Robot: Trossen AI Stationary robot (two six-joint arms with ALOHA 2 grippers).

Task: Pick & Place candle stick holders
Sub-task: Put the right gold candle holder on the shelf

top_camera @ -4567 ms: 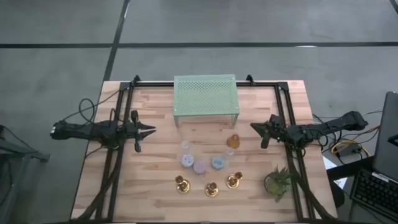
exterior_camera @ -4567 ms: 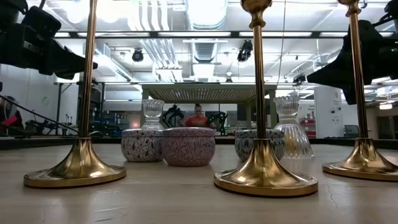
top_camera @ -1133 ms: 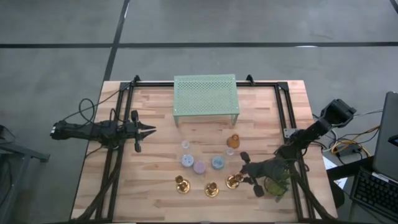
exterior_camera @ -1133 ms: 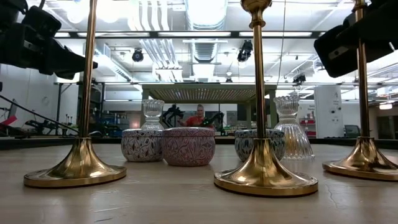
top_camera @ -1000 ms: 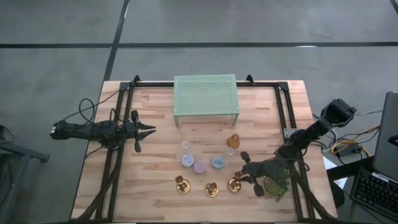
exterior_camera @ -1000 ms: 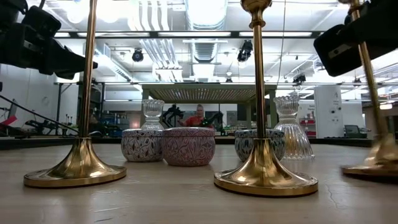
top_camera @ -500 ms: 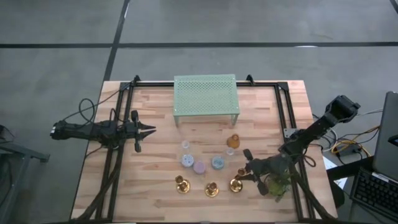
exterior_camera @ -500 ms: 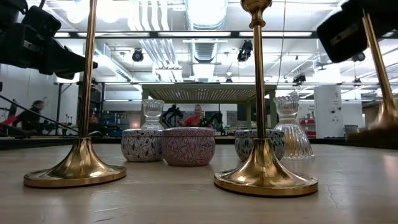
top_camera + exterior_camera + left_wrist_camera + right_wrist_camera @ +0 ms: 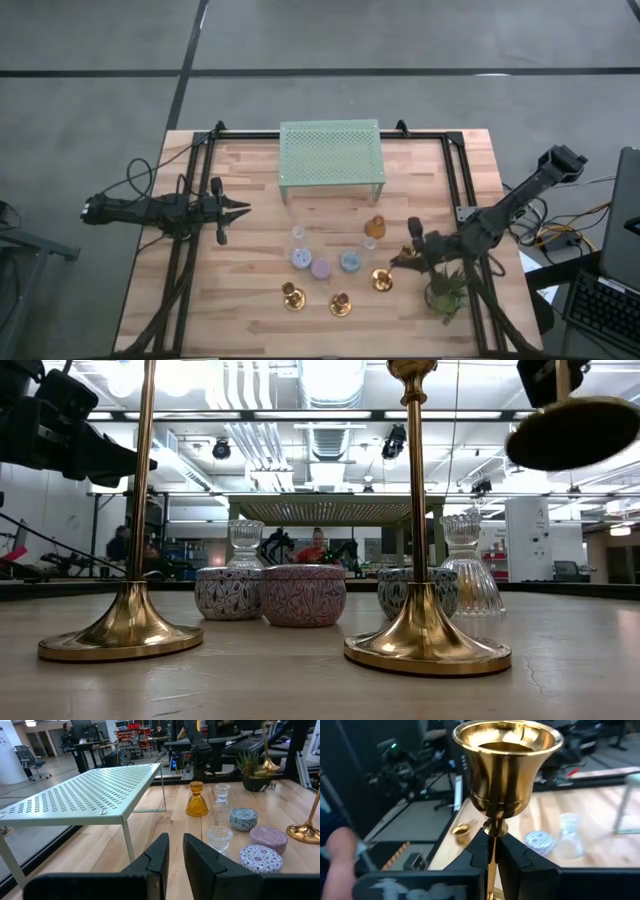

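Note:
Three gold candle stick holders are in view. Two stand on their round bases near the table's front edge (image 9: 292, 296) (image 9: 340, 303); in the low view they show as the left one (image 9: 130, 625) and the middle one (image 9: 425, 640). My right gripper (image 9: 412, 255) is shut on the third holder (image 9: 382, 280), which is off the table; its base (image 9: 585, 430) shows high in the low view. My left gripper (image 9: 238, 209) waits at the table's left, slightly open and empty, and shows in its wrist view (image 9: 175, 855). My right gripper pinches the holder's thin stem (image 9: 492, 847) between its two fingers, just under the top cup (image 9: 507, 765). The fingers come from the table's right and lie across the stem. The holder is lifted clear and tilted, its round base (image 9: 382, 280) hanging toward the table's left.
A green mesh shelf (image 9: 330, 150) stands at the far middle. An amber glass holder (image 9: 375, 228), clear glass cups (image 9: 297, 234) and three patterned tins (image 9: 321, 268) sit mid-table. A potted plant (image 9: 445, 293) is at the near right, below my right arm. People move in the room beyond.
My right gripper has risen and gone toward the table's far and right edges with the right-hand holder. The holder first tipped on its base, then lifted clear of the table, and now hangs tilted well above it. The other two holders have stayed put.

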